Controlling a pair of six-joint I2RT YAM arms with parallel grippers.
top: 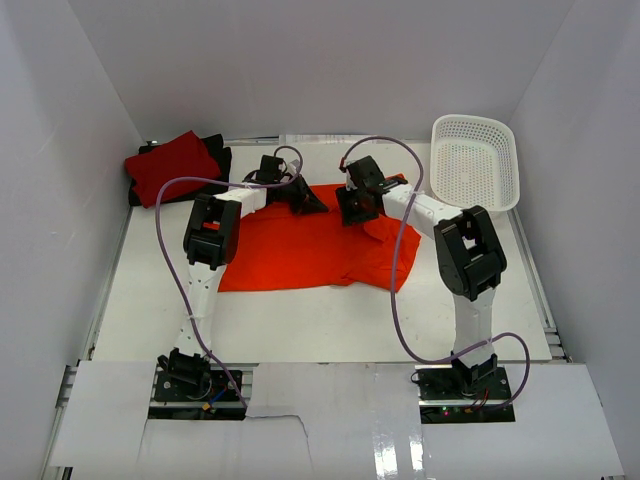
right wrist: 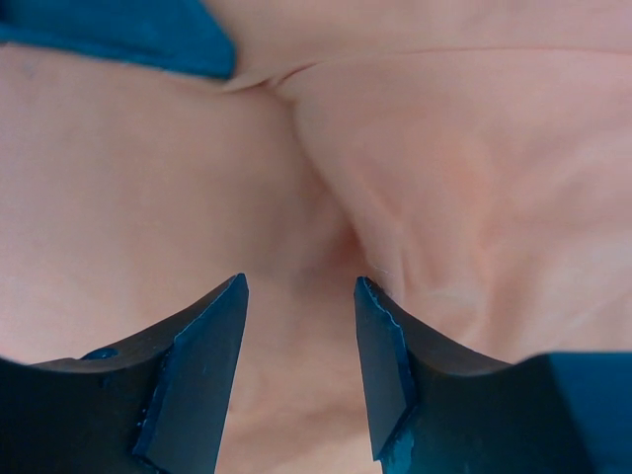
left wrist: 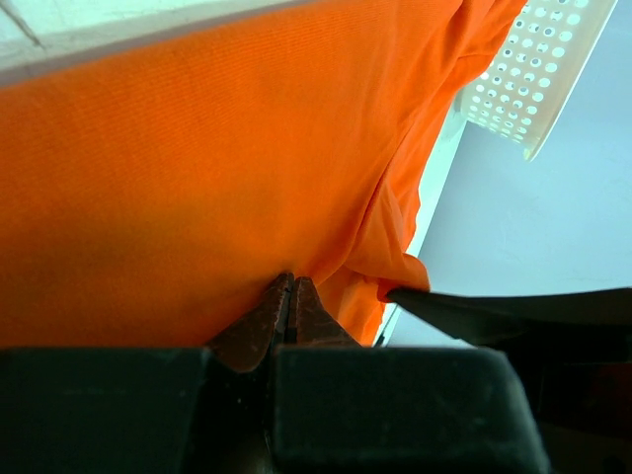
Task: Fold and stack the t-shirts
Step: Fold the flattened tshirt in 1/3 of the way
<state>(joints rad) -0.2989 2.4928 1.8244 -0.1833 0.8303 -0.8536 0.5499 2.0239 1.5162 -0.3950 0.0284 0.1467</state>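
Nearest the arm bases lies a bare strip of the white surface (top: pixel 330 320), and just beyond it the orange t-shirt (top: pixel 300 255) is spread roughly flat across the middle, with a rumpled flap bunched on its right side. Both arms reach over it to its far edge. The left end effector (left wrist: pixel 288 301) has its jaws pressed together, and a pinch of the orange cloth appears to be caught at their tips. The right end effector (right wrist: pixel 301 326) hangs just above a creased part of the same shirt with its jaws apart, holding nothing. Further back, in the far left corner, the crimson t-shirt (top: pixel 172 165) lies folded on top of the black t-shirt (top: pixel 218 158), well apart from the orange one. The white perforated basket (top: pixel 475 165) sits at the far right. The cloth looks light, thin and limp, so it will likely sag, drag and wrinkle rather than hold a shape. It is best taken at two spread points along one hem or at the corners, pinching a single layer so that the fold comes over evenly.
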